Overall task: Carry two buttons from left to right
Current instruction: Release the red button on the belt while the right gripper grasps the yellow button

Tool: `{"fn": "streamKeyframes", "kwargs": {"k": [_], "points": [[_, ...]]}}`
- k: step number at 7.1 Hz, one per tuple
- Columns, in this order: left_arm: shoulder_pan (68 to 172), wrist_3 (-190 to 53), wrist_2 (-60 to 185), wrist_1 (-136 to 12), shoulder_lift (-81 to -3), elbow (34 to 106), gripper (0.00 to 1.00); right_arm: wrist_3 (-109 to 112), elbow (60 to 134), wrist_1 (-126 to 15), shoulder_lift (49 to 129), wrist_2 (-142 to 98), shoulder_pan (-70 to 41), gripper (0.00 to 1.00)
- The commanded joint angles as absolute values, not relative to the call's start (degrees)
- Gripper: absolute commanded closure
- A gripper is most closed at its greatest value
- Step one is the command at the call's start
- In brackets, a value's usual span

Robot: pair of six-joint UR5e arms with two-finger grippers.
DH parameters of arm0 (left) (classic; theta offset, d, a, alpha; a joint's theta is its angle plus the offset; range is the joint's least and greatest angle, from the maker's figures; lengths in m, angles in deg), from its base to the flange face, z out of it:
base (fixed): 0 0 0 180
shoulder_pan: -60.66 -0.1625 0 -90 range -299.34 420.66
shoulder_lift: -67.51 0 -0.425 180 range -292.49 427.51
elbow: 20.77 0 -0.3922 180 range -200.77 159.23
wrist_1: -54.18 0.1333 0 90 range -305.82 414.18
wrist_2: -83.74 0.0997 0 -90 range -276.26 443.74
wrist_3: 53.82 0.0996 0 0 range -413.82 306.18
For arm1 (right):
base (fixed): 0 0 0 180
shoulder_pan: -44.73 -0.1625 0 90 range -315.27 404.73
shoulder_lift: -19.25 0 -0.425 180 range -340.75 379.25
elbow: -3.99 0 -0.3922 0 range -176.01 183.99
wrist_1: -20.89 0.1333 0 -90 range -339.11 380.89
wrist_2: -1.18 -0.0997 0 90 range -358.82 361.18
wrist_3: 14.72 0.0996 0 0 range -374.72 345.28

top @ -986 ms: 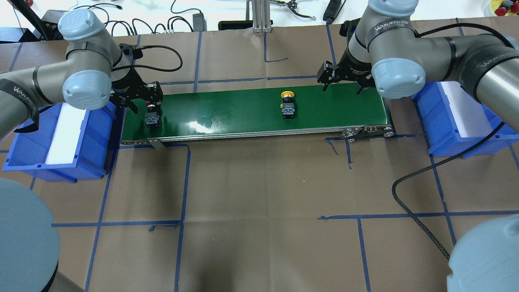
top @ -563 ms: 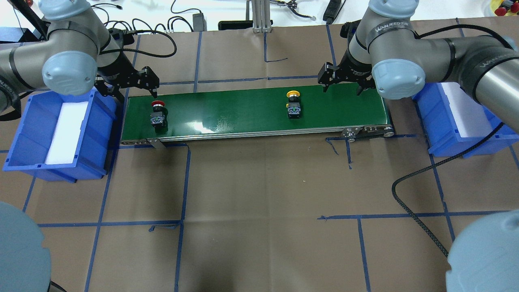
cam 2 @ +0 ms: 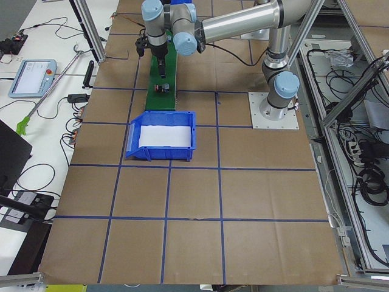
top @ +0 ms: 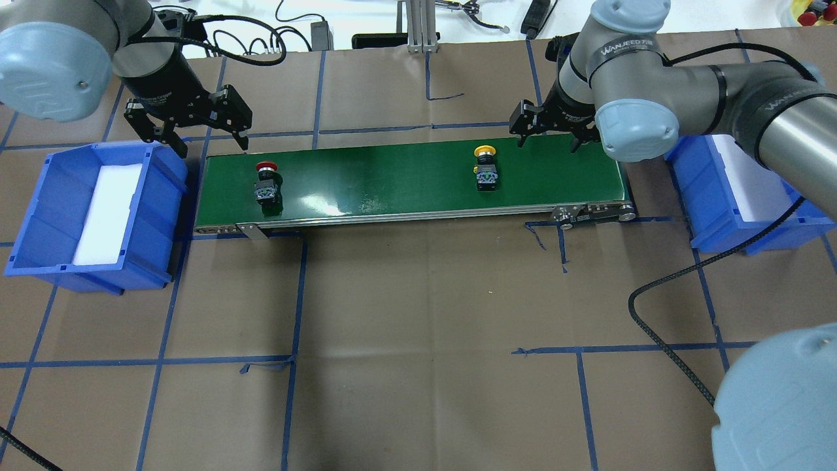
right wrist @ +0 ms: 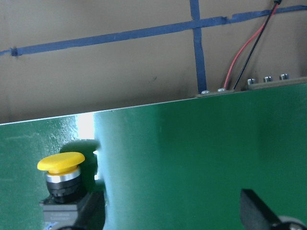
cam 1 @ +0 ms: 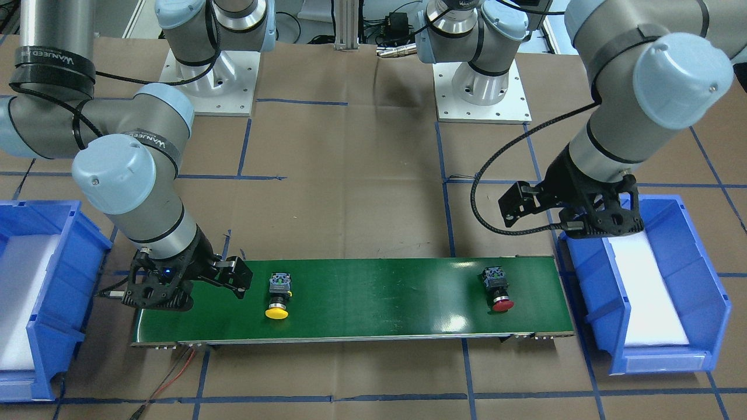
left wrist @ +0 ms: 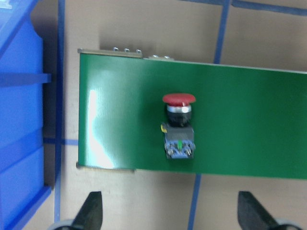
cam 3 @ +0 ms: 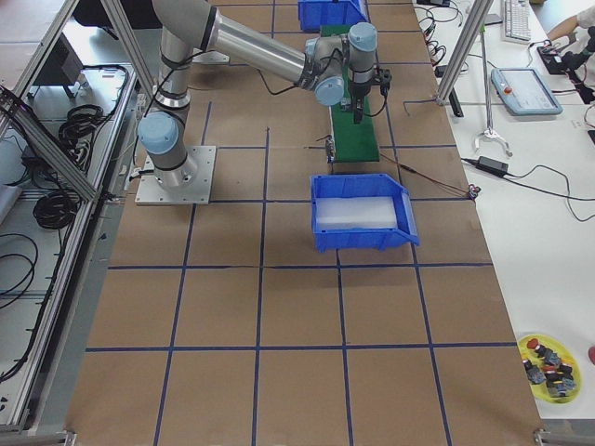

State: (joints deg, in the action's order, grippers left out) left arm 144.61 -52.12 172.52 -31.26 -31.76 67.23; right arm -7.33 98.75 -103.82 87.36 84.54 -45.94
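The red button [top: 267, 180] lies on the left end of the green conveyor belt [top: 392, 180]. The yellow button [top: 486, 171] lies on the belt right of centre. My left gripper [top: 210, 140] is open and empty, raised over the belt's far left corner, behind the red button. The left wrist view shows the red button [left wrist: 179, 127] below and ahead of the open fingers [left wrist: 91, 213]. My right gripper [top: 549, 140] is open and empty over the belt's right part, just right of the yellow button [right wrist: 64, 184]. In the front view the red button [cam 1: 497, 289] and the yellow button [cam 1: 279, 294] both lie free.
A blue bin [top: 39, 216] with a white foam liner stands left of the belt. A matching blue bin [top: 696, 196] stands right of it. A black cable [top: 660, 340] loops over the brown paper table at the right.
My left gripper has drawn up and back to the far left, away from the red button, which stays on the belt. Both buttons have moved right along the belt. The right gripper has barely moved.
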Motion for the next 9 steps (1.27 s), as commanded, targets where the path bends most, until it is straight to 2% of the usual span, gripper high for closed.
{"fn": "streamKeyframes", "kwargs": {"k": [1, 3, 5, 8, 9], "points": [[146.35, -52.94, 172.51, -33.97, -25.76, 69.75, 0.00, -5.77, 98.73, -105.67, 86.67, 79.86, -46.42, 0.02], [146.62, -53.03, 172.60, -33.18, -24.94, 72.04, 0.00, -4.97, 98.91, -105.93, 85.35, 79.75, -47.47, 0.02], [146.62, -52.94, 172.60, -33.09, -24.33, 72.05, 0.00, -5.32, 101.79, -106.02, 85.00, 80.62, -47.47, 0.01], [146.62, -52.86, 172.51, -33.27, -23.55, 71.07, 0.00, -5.41, 101.55, -105.85, 83.95, 80.81, -47.47, 0.01], [146.62, -52.86, 172.51, -33.18, -23.54, 71.34, 0.00, -5.58, 101.46, -105.85, 83.77, 80.98, -47.47, 0.13]]}}
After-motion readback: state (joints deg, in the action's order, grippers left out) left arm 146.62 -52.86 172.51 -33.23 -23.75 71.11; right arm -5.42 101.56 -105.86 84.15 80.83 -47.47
